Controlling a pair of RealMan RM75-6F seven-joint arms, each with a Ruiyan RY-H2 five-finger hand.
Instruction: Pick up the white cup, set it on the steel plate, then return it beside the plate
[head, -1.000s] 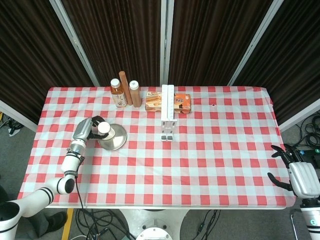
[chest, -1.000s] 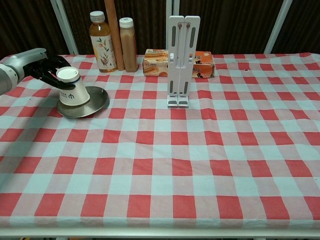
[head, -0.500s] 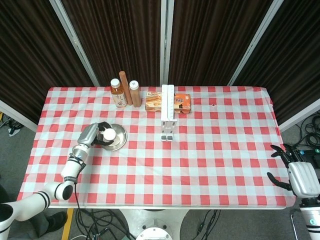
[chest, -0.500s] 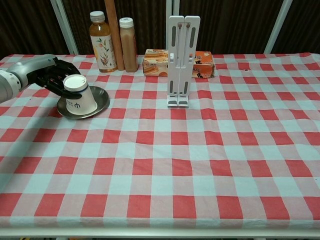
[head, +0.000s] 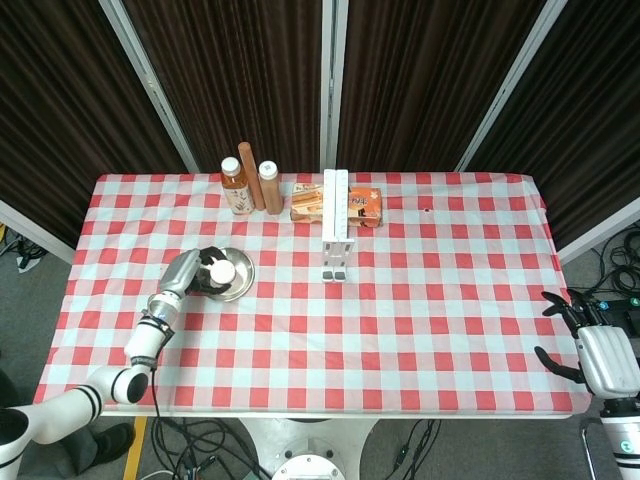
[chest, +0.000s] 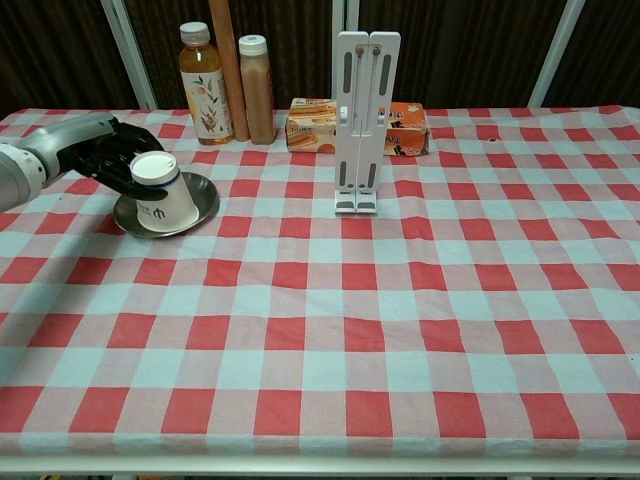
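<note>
We see the white cup (chest: 160, 190) standing upside down on the steel plate (chest: 203, 204), near the table's left edge — our left hand (chest: 112, 150) wraps its dark fingers around the cup's side. Our right hand (head: 583, 343) hangs off the table's right corner, fingers spread and holding nothing.

left hand (chest: 105, 152): fingers behind white cup (chest: 160, 190), contact side hidden | steel plate (chest: 197, 207): part covered by the cup | right hand (head: 590, 345): off the counter (head: 420, 330) edge, unseen in chest view | tall brown rod (chest: 228, 70) behind plate: top cut off in chest view
</note>
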